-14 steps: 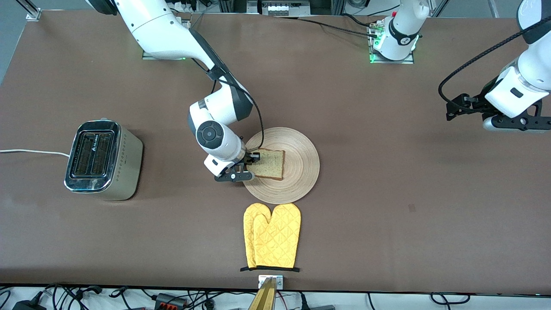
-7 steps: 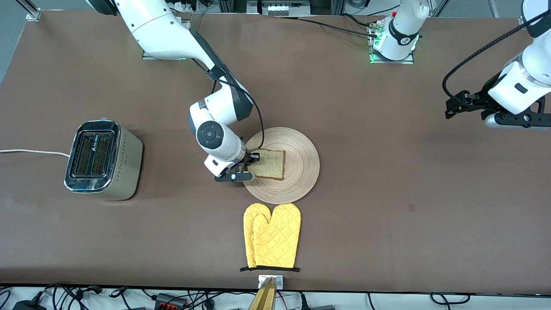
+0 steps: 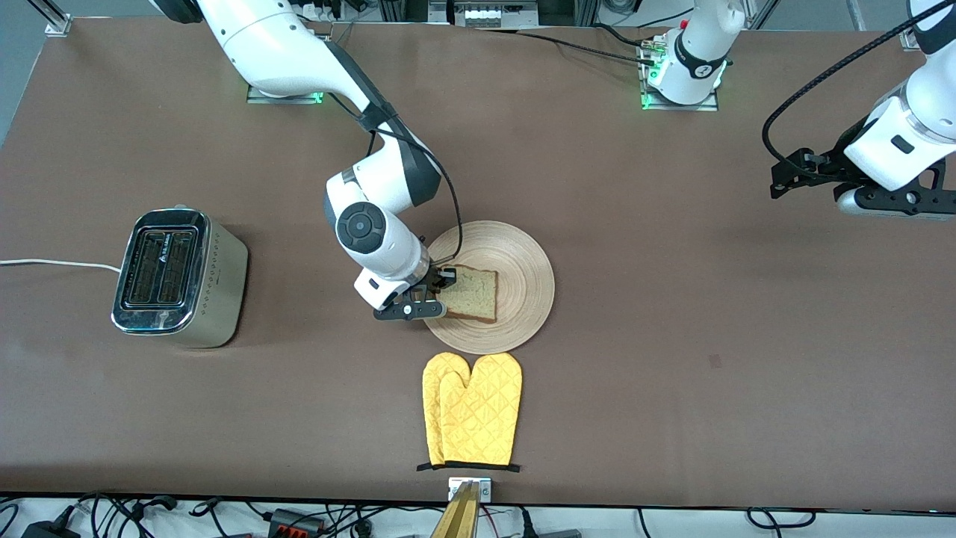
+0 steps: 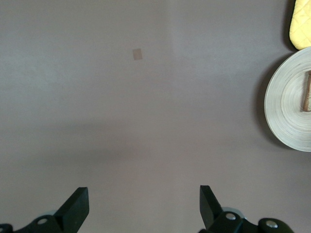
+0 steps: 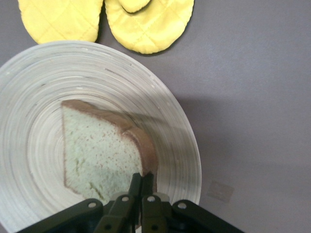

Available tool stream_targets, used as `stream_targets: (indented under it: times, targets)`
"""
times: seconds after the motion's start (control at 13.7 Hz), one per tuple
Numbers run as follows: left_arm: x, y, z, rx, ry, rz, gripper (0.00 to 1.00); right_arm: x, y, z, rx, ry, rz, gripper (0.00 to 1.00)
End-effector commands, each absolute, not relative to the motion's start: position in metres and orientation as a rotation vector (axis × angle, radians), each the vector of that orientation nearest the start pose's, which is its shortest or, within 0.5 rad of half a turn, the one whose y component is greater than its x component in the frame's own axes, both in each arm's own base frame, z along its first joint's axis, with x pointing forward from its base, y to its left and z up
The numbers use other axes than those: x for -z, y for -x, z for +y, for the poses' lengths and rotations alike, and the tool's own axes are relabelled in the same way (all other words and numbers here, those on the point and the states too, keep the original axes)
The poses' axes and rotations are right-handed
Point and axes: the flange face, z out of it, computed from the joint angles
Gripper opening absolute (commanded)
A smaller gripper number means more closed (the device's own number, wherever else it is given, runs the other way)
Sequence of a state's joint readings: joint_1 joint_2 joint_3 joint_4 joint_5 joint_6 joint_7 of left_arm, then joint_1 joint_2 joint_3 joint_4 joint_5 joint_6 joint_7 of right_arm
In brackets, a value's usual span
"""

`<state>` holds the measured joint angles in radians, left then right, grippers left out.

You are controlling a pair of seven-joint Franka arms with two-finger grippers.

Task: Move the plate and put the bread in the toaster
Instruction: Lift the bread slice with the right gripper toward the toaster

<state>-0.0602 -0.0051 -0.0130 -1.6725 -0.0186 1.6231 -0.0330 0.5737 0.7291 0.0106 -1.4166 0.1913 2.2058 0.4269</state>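
Observation:
The round light-wood plate (image 3: 526,280) lies mid-table. The bread (image 3: 474,294), tan with a dark crust, is on it, tilted up at the edge toward the toaster. My right gripper (image 3: 441,288) is shut on that edge; the right wrist view shows the closed fingers (image 5: 141,177) pinching the crust of the bread (image 5: 97,150) over the plate (image 5: 170,121). The cream and chrome toaster (image 3: 179,278) stands toward the right arm's end of the table, slots up. My left gripper (image 3: 781,179) waits open and empty over bare table at the left arm's end; its fingertips (image 4: 77,204) are wide apart.
A pair of yellow oven mitts (image 3: 470,409) lies nearer to the front camera than the plate, almost touching its rim. The toaster's white cord (image 3: 52,263) runs off the table edge. The left wrist view shows the plate's rim (image 4: 286,102) and a mitt corner (image 4: 301,24).
My right gripper has raised the held edge of the bread, and the slice has shifted slightly toward the front camera. My left arm has drifted a little toward the robots' bases.

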Motion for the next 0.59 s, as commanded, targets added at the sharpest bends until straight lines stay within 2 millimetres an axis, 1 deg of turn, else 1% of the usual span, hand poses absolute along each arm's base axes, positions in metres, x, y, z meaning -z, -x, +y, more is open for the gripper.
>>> stream_targets:
  times: [0.0, 0.15, 0.22, 0.37, 0.51]
  targets:
    - [-0.595, -0.56, -0.052, -0.059, 3.13, 0.085, 1.0, -0.296, -0.606, 0.406, -0.076, 2.983, -0.088, 0.0]
    - [-0.598, -0.563, -0.052, -0.047, 3.131, 0.085, 1.0, -0.295, -0.597, 0.413, -0.098, 3.024, -0.14, 0.0]
    - [-0.596, -0.565, -0.052, -0.052, 3.131, 0.085, 1.0, -0.293, -0.594, 0.41, -0.123, 3.057, -0.164, 0.0]
    - [-0.596, -0.565, -0.053, -0.052, 3.131, 0.085, 1.0, -0.315, -0.594, 0.406, -0.118, 3.068, -0.184, 0.0]
    - [-0.596, -0.565, -0.052, -0.047, 3.133, 0.073, 1.0, -0.325, -0.595, 0.397, -0.137, 3.102, -0.202, 0.0]
